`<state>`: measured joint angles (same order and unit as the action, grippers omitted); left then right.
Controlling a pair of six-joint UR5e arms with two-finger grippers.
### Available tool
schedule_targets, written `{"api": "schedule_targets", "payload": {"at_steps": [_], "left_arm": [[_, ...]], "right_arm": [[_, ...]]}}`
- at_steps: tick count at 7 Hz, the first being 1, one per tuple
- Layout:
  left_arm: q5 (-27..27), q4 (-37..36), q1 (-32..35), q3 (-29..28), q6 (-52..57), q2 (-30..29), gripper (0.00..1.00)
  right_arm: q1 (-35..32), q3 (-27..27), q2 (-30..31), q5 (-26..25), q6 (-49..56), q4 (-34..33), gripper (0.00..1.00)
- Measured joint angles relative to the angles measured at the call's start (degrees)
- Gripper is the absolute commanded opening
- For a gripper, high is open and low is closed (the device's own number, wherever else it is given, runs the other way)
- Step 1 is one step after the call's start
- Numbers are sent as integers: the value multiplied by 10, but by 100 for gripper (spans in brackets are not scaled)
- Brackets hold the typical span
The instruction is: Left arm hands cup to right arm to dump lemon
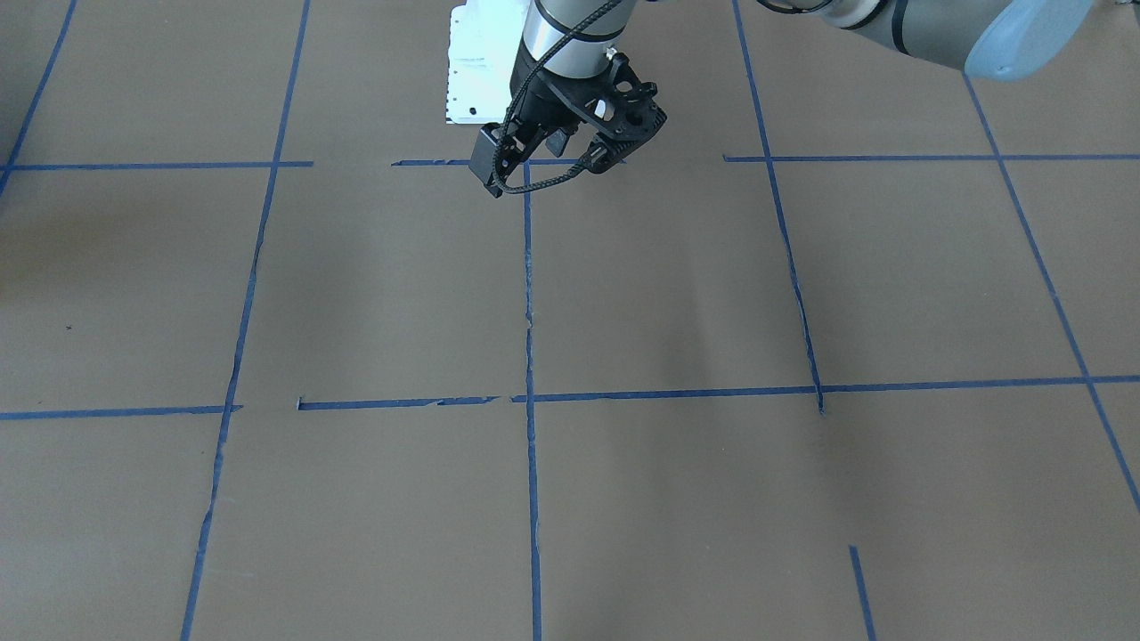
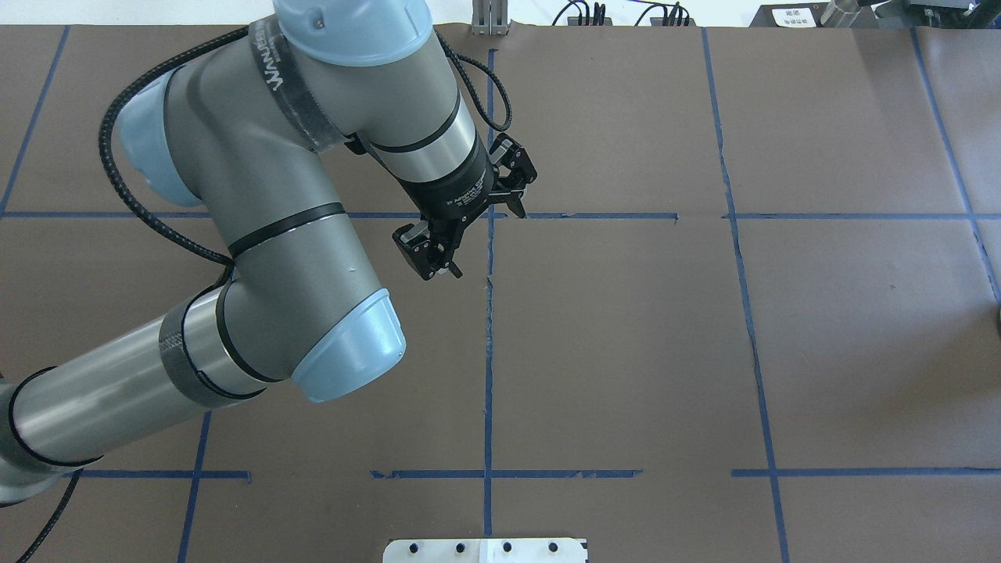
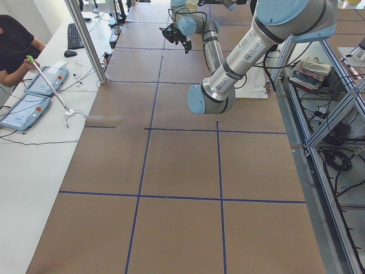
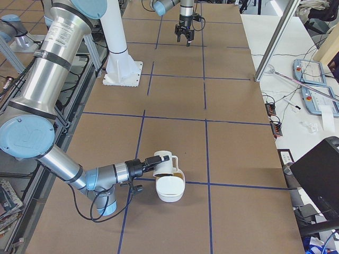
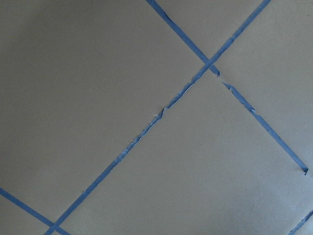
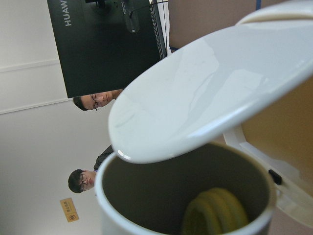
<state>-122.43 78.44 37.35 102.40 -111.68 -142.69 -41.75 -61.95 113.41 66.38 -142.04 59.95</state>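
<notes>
**Left arm.** The left claw (image 2: pixel 488 243) hung over the worktop (image 2: pixel 821 352) at upper centre of the overhead view. Its fingers were spread wide and held nothing. Its wrist camera showed only blue tape lines (image 5: pixel 161 112) on bare worktop.

**Cup.** The cup (image 4: pixel 165 163) was at lower centre of the right-side view, at the tip of the right claw (image 4: pixel 150 165). It was tipped well over, handle out to the side away from the claw, with its mouth above a white bowl (image 4: pixel 169 191). That claw showed in the side view alone, its fingers closed on the cup, though I could not tell how far. The cup seemed to be carried clear of the worktop.

**Lemon.** The lemon (image 6: pixel 215 213) lay deep inside the cup, at the lower right of the right wrist view. It had not yet been dumped.

**Assessment.** The handover appeared done and the pour was the step in hand. To do it well:
- Roll the wrist further, slowly, until the mouth points below level.
- Keep the rim over the bowl's middle without striking its edge.
- Keep the hold firm as the weight shifts.
</notes>
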Motion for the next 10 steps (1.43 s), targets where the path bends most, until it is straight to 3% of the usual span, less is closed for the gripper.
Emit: {"api": "schedule_targets", "payload": {"at_steps": [6,10], "left_arm": [[0,0,0,2,0,-4,100],[0,0,1,2,0,-5,100]], "right_arm": [[-57,-4,-40,15,-299,6,0],[-84,-8,-46,43,-343,16,0]]}}
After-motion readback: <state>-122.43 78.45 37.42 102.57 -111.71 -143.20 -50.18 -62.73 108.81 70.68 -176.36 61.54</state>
